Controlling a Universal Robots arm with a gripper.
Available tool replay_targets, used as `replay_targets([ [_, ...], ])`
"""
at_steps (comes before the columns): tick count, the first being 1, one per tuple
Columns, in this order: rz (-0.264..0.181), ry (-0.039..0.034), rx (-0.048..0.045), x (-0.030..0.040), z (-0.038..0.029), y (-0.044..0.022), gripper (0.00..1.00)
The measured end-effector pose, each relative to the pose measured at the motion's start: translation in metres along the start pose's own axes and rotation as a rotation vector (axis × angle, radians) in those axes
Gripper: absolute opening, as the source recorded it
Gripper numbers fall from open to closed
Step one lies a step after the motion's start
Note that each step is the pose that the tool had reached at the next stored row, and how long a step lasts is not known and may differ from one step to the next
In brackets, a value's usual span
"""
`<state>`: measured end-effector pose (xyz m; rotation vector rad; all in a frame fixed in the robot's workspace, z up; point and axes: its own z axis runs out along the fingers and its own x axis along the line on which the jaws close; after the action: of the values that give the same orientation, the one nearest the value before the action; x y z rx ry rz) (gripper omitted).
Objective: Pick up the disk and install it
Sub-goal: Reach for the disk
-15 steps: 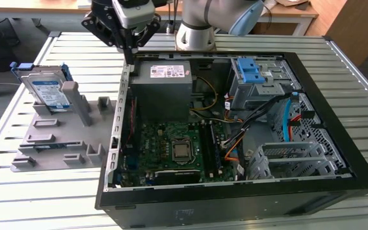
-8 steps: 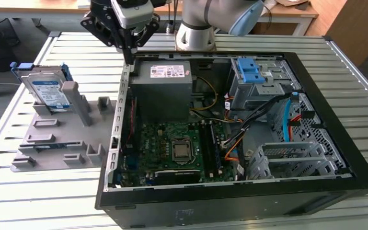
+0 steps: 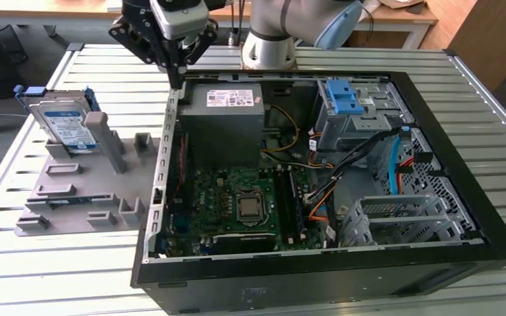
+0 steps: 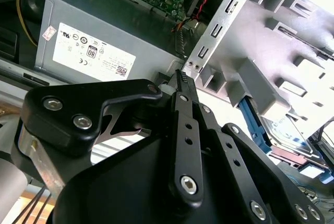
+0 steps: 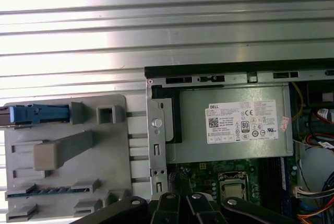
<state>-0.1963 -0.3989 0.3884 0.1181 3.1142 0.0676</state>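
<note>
We see 1 gripper (image 3: 179, 78) hanging over a corner of the open computer case (image 3: 323, 280), just above the wall that runs beside the power supply (image 3: 226, 125). Its 2 fingers are drawn together into a single narrow point with nothing between them, and the second wrist view shows the same pinched tip on the gripper (image 4: 181, 75). The disk (image 3: 64, 122) is not in hand. It stands upright on its edge in a slot of the grey fixture (image 3: 77, 194) on the table (image 3: 464, 79), to the exterior view's left of the case and well apart from the gripper. We judge this upright parking to be deliberate, because it leaves both flat faces and the top of the blue bracket free for a grasp from above. In the first wrist view the disk (image 5: 36, 114) appears as a thin blue bar at one end of the fixture. Inside the case, the drive cage (image 3: 358, 118) with its blue latch (image 3: 345, 99) sits on the side away from the fixture, so we take it that the disk has a long way to travel. As we read it, the pick-up has not yet begun.
</note>
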Motion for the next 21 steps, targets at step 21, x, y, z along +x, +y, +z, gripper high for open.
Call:
replay_targets([
  [21,0.0,0.0001,0.0,0.0061,0.0007,-0.0005,0.11],
])
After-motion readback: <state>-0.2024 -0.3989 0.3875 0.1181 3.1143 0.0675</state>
